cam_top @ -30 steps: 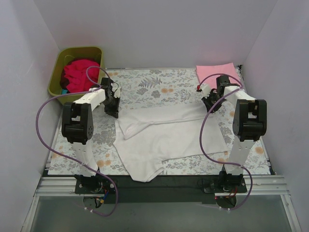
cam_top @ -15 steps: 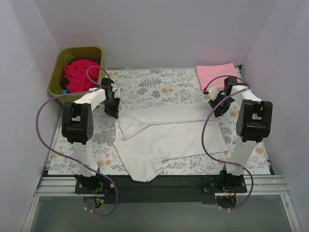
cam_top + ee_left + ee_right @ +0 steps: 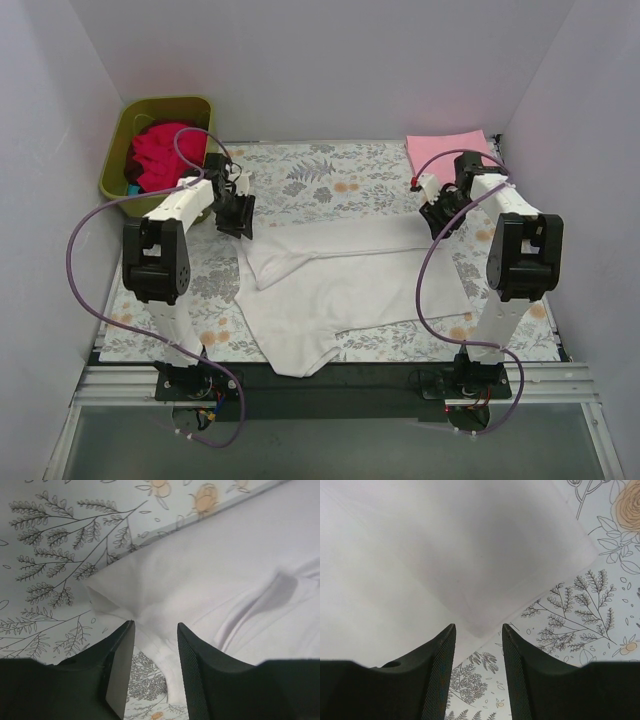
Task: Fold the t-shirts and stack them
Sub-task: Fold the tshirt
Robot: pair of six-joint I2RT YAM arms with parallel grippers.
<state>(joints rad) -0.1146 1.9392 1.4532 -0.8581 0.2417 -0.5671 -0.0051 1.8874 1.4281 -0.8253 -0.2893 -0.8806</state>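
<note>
Floral sheet (image 3: 330,175) with one white t-shirt (image 3: 340,280), one pink t-shirt (image 3: 445,150); left pincer (image 3: 155,627) and right pincer (image 3: 478,627) both released

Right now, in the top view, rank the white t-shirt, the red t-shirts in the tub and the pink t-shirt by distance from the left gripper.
1. White t-shirt, its corner at the left gripper.
2. Red t-shirts, in the tub, back left.
3. Pink t-shirt, back right corner.

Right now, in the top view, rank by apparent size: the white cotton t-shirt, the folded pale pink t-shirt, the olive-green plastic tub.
1. white cotton t-shirt
2. olive-green plastic tub
3. folded pale pink t-shirt, partly behind the right arm, yet clearly smallest
</note>
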